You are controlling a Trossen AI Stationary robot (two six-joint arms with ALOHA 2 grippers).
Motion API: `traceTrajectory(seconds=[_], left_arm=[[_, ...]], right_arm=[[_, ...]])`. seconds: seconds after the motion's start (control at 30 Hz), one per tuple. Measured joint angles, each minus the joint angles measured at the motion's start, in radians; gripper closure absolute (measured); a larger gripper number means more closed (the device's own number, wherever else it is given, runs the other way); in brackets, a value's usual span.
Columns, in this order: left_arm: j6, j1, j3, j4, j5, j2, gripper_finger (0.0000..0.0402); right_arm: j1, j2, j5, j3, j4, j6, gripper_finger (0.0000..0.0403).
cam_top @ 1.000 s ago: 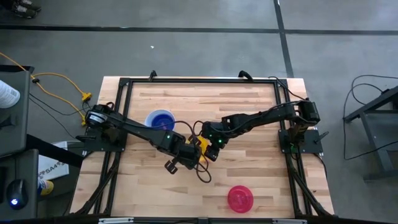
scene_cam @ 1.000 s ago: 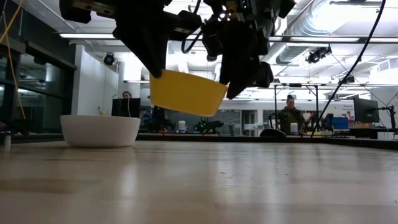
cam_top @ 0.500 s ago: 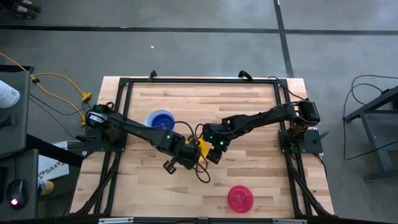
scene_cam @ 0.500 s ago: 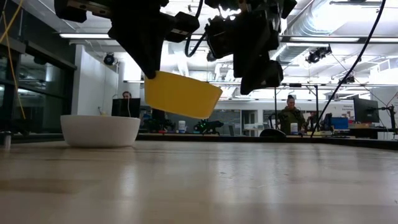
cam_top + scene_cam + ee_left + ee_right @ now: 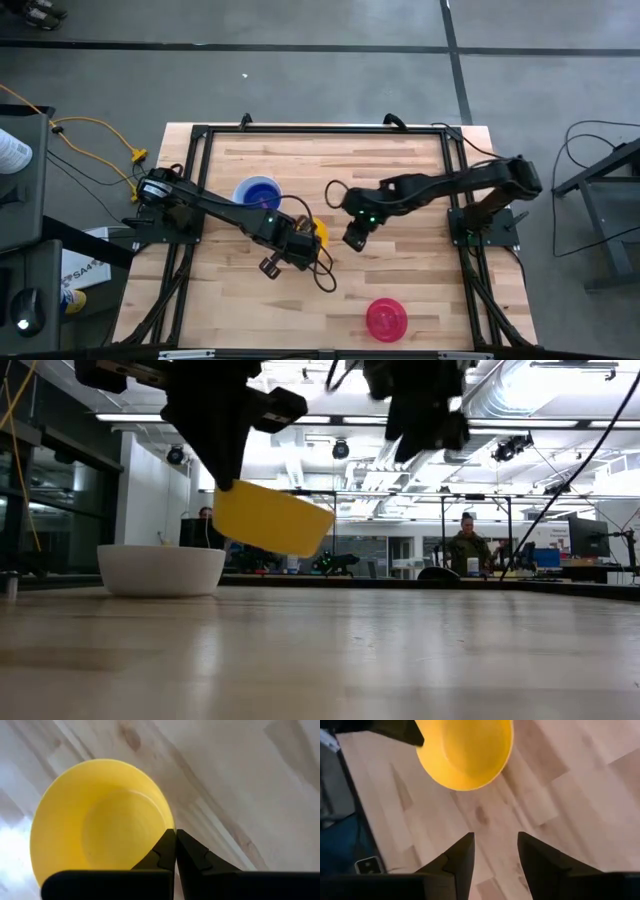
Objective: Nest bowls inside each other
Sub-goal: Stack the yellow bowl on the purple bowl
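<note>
My left gripper [image 5: 175, 831] is shut on the yellow bowl [image 5: 100, 820] and holds it in the air over the middle of the table [image 5: 318, 232]. My right gripper [image 5: 495, 837] stands open, higher up and on the bowl's right-hand side [image 5: 355, 238], with nothing between its fingers. The white bowl [image 5: 160, 568] rests on its base at the far left, and from above its inside shows blue [image 5: 258, 192]. A red-pink bowl [image 5: 386, 318] sits upright near the front edge. My left gripper pinches the yellow bowl's wall at the rim [image 5: 169, 820], one finger on the inner side and one on the outer. The fingers come steeply from above. The bowl hangs below them, clear of the table, mouth up and tilted, its held side [image 5: 222, 488] highest.
A black frame [image 5: 320, 130] runs around the wooden tabletop. Bare wood lies between the yellow bowl and the red-pink one. Beyond the table the low view shows a room with seated people [image 5: 465, 550].
My right gripper has drawn away from the yellow bowl's rim, rising and going toward the table's right edge, open throughout. My left gripper has tipped a little, and the bowl now hangs more tilted and slightly farther toward the left.
</note>
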Motion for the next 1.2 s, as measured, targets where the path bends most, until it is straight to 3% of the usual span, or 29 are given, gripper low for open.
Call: traceTrajectory(seconds=[0.23, 0.5, 0.87, 1.2], left_arm=[[-0.064, 0.001, 0.000, -0.053, -0.021, -0.056, 0.0401], [-0.159, 0.000, -0.010, -0.100, -0.046, -0.166, 0.0401], [-0.381, 0.000, -0.270, -0.037, -0.144, -0.400, 0.0401], [-0.478, 0.000, -0.411, -0.024, -0.237, -0.528, 0.0401]], right_arm=[[0.040, -0.073, 0.123, 0.000, -0.034, 0.005, 0.0257], [0.090, -0.081, 0.188, 0.000, -0.073, 0.022, 0.0257], [0.171, -0.081, 0.254, 0.000, -0.036, 0.053, 0.0257], [0.202, -0.080, 0.302, -0.001, 0.028, 0.053, 0.0257]])
